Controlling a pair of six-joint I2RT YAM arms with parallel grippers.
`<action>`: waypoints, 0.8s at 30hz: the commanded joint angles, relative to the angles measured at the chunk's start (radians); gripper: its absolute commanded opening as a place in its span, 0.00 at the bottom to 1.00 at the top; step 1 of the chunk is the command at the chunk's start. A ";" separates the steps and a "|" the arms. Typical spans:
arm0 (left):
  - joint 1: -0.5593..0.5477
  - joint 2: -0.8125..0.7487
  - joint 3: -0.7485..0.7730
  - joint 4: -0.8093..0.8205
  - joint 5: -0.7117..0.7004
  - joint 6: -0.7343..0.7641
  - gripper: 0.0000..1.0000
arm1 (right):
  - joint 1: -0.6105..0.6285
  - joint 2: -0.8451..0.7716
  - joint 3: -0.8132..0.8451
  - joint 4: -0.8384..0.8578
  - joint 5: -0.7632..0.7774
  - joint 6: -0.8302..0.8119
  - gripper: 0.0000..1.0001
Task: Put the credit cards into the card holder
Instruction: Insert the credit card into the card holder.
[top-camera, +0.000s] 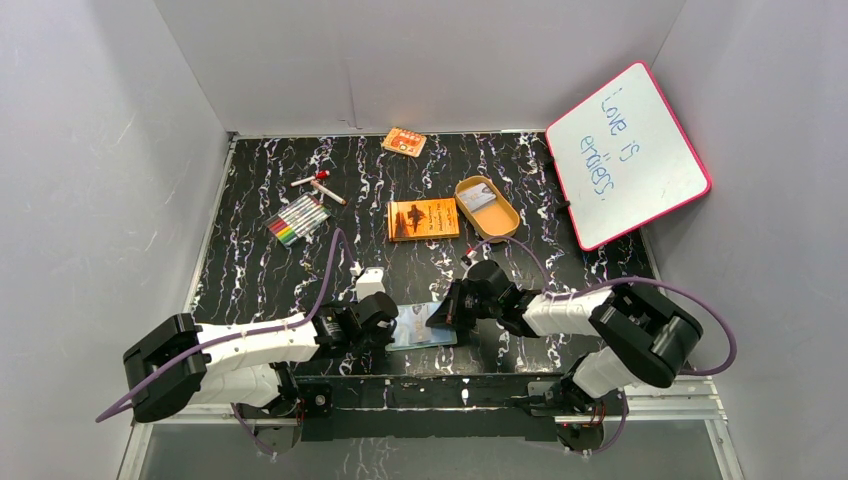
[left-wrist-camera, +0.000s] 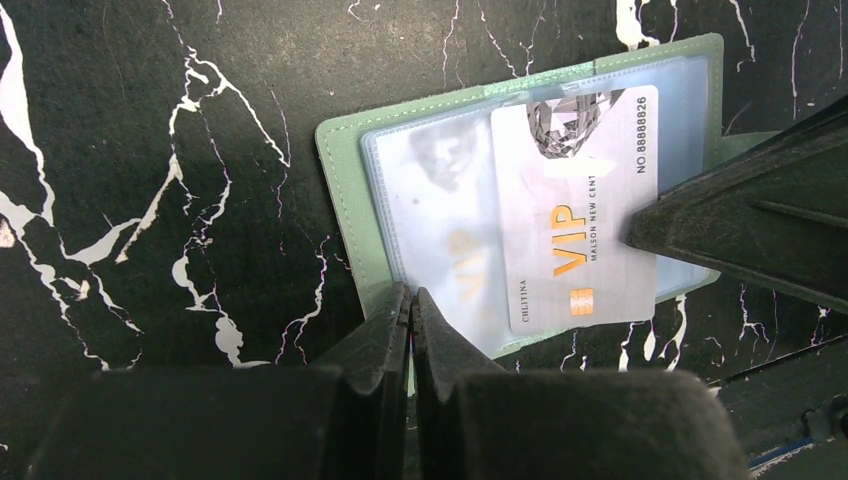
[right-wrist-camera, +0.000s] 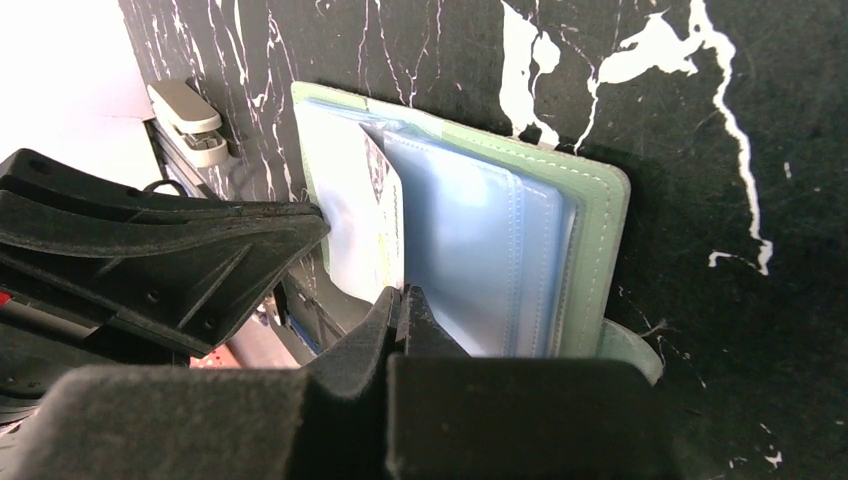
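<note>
Left gripper (left-wrist-camera: 410, 305): your fingers are pinched closed on the near edge of the card holder (left-wrist-camera: 345, 160), pinning it open on the table (left-wrist-camera: 150, 120).
Right gripper (right-wrist-camera: 398, 305): closed on the credit card (left-wrist-camera: 580, 215), it seems, though the contact itself is hard to make out.
Card holder location: front centre of the table, between your two arms.
Step in hand: seating the VIP card in a clear pocket; it looks only partly in.
Next move: push the card deeper, square to the pocket mouth, while you keep the cover pinned.
Left wrist view only: the card's printed face.
Right wrist view only: the fanned blue sleeves (right-wrist-camera: 480, 250) edge-on.
</note>
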 joint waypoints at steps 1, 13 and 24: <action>0.004 -0.015 -0.002 -0.051 -0.025 -0.005 0.00 | 0.006 0.040 0.007 0.031 -0.015 -0.022 0.00; 0.004 -0.128 0.035 -0.166 -0.072 0.000 0.30 | 0.010 0.071 0.021 0.033 -0.039 -0.032 0.00; 0.006 -0.088 0.003 -0.176 -0.086 -0.036 0.13 | 0.012 0.097 0.055 0.017 -0.100 -0.089 0.00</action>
